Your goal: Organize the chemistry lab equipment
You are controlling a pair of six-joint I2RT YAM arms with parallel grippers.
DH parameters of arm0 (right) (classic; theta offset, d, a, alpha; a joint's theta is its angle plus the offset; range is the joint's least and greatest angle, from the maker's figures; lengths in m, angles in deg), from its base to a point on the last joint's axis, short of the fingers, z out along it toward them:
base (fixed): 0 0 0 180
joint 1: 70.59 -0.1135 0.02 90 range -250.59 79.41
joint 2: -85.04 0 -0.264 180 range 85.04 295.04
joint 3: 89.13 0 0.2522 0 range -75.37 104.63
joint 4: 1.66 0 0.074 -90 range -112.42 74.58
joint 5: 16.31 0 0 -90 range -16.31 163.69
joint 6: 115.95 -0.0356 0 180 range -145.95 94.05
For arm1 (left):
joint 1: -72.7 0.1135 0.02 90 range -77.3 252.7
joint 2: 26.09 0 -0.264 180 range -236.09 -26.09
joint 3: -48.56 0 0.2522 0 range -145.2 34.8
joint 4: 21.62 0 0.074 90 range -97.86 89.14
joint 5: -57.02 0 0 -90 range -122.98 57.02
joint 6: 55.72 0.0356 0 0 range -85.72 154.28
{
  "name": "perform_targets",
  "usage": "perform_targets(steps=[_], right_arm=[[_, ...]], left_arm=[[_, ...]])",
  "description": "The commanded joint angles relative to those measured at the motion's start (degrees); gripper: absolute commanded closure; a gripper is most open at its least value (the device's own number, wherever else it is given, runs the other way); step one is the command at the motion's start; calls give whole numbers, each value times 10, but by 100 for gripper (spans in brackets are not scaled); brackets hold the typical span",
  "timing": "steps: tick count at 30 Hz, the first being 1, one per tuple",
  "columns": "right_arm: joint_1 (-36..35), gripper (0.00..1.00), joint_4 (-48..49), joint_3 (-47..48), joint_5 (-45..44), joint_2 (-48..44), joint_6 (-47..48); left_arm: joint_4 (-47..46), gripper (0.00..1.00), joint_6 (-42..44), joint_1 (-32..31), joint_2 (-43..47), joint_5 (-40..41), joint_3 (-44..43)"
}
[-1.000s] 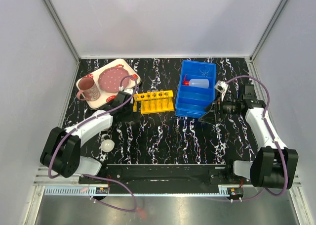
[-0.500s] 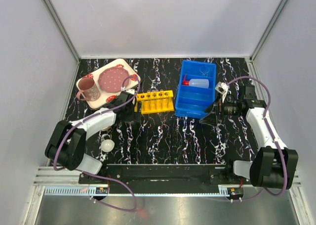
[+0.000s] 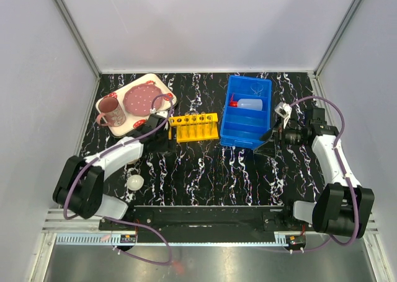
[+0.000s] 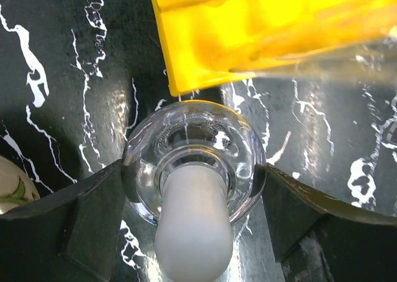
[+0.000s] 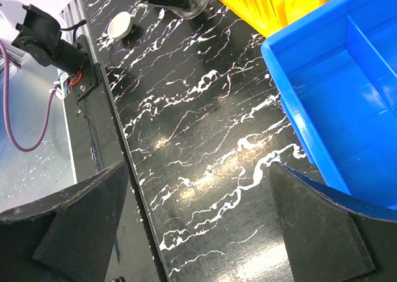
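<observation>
Flask bracketed by left gripper, right gripper idle by the bin

Left to right: one tray (image 3: 152, 77) at the far left carried one pink mug (image 3: 111, 111) and one plate (image 3: 141, 97). One small white dish (image 3: 135, 182) sat alone near the left arm's base. One clear flask (image 4: 192, 139) stood upright on the table (image 3: 211, 170), just beside the left near corner of the one yellow rack (image 3: 194, 127); the rack crowded it on the far side. The left gripper (image 4: 193, 176) was wide, with its fingers (image 4: 93, 214) either side of the flask and at the glass. Couldn't tell whether it was actually clamped. Tubes stood in the rack. One blue bin (image 3: 245, 126) held one squeeze bottle (image 3: 249, 104), lying in its second compartment from the far end. The right gripper (image 5: 200, 170) was spread fully and held nothing, above the table just beside the bin's near right corner.
</observation>
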Motion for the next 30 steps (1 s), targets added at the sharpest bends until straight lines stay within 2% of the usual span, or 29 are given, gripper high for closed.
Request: perform_targets(steps=[1, 9, 15, 18, 23, 29, 30], right_arm=[[11, 0, -4, 23, 25, -14, 12], [47, 0, -4, 25, 43, -17, 5], [62, 0, -4, 25, 45, -18, 4], [73, 0, -3, 28, 51, -16, -1], [103, 0, 4, 30, 45, -22, -9], [131, 0, 45, 17, 30, -37, -50], [133, 0, 53, 15, 30, -37, -54]], left_arm=[[-10, 64, -12, -11, 93, -49, 20], [-4, 65, -19, -97, 193, -108, 56], [-10, 66, -31, -166, 205, -123, 2], [-17, 66, -33, -199, 171, -130, -51], [-21, 66, -12, -227, 64, -146, -159], [4, 66, 37, -230, -96, -170, -343], [17, 66, 43, -229, -118, -174, -396]])
